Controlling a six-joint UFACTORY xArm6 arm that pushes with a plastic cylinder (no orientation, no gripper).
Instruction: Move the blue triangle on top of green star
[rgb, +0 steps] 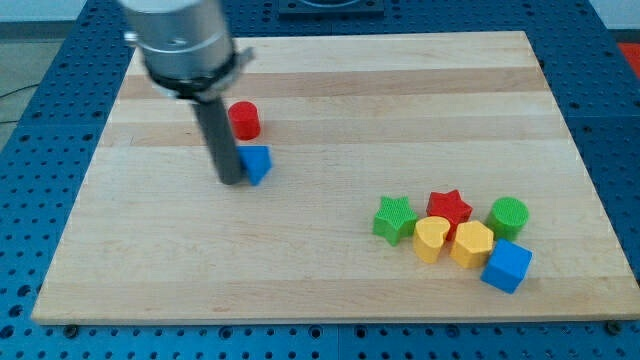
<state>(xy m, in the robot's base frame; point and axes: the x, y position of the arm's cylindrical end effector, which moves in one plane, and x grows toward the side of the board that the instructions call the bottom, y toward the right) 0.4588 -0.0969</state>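
Observation:
The blue triangle (257, 163) lies on the wooden board (330, 100) at the view's left-centre. My tip (231, 181) touches its left side, and the rod hides part of the block. The green star (395, 219) lies far to the view's right and lower, at the left end of a cluster of blocks.
A red cylinder (244, 120) stands just above the blue triangle. Beside the green star lie a red star (449, 207), a yellow heart (432, 238), a yellow hexagon (472, 243), a green cylinder (509, 216) and a blue cube (507, 266).

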